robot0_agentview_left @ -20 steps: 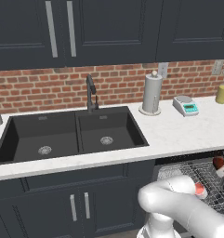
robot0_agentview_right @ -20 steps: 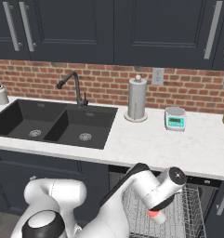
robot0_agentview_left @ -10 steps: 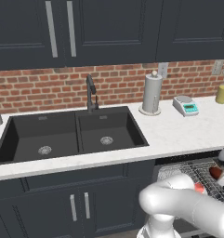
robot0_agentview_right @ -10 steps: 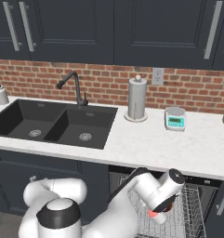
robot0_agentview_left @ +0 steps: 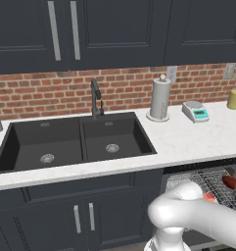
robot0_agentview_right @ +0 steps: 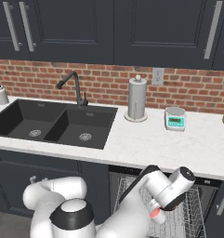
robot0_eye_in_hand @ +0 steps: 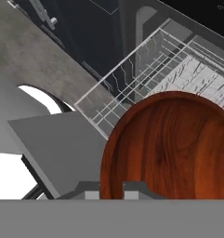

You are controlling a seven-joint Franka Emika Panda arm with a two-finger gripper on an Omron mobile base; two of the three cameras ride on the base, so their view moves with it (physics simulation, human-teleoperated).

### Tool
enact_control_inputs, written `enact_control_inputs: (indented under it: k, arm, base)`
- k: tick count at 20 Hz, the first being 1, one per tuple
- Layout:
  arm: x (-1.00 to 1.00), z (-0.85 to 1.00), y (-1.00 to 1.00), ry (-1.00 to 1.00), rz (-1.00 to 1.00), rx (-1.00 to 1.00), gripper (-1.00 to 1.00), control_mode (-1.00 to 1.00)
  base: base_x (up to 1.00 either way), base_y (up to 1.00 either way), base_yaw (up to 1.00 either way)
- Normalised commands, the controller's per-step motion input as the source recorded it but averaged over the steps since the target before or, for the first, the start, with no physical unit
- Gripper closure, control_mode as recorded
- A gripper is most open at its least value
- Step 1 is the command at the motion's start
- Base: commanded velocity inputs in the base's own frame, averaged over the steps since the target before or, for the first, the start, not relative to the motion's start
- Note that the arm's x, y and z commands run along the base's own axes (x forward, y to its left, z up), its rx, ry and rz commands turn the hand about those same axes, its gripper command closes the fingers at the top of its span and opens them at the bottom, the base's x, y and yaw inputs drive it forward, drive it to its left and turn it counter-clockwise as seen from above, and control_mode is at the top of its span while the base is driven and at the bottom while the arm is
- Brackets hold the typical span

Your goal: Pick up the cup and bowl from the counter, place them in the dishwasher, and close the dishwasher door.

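I've got the hand (robot0_eye_in_hand: 111, 186) pinched on the near rim of the bowl (robot0_eye_in_hand: 171, 146), which hangs just above the dishwasher's wire rack (robot0_eye_in_hand: 146, 65). My read is that the bowl is rigid, light and smooth, so a thin rim hold could let it swing or slip. I'd keep it level and set it between the rack's tines gently.

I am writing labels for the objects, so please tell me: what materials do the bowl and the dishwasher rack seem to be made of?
The bowl looks like polished wood: reddish-brown with dark grain streaks and a soft sheen. The dishwasher rack looks like thin metal wire, silver-grey, perhaps coated; the render leaves that open.
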Motion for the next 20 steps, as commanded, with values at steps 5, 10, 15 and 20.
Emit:
enact_control_inputs:
  k: [5,10,15,20]
  arm:
    - [0.03,-0.57,-0.03,0.08,0.00,0.00,1.00,-1.00]
    - [0.05,-0.59,-0.07,0.10,0.00,0.00,1.00,-1.00]
    - [0.04,-0.43,-0.14,0.05,0.00,0.00,1.00,-1.00]
    - [0.12,-0.09,-0.27,0.00,0.00,0.00,1.00,-1.00]
  base:
    - [0.00,0.00,0.00]
    - [0.00,0.00,0.00]
    - [0.00,0.00,0.00]
    - [0.00,0.00,0.00]
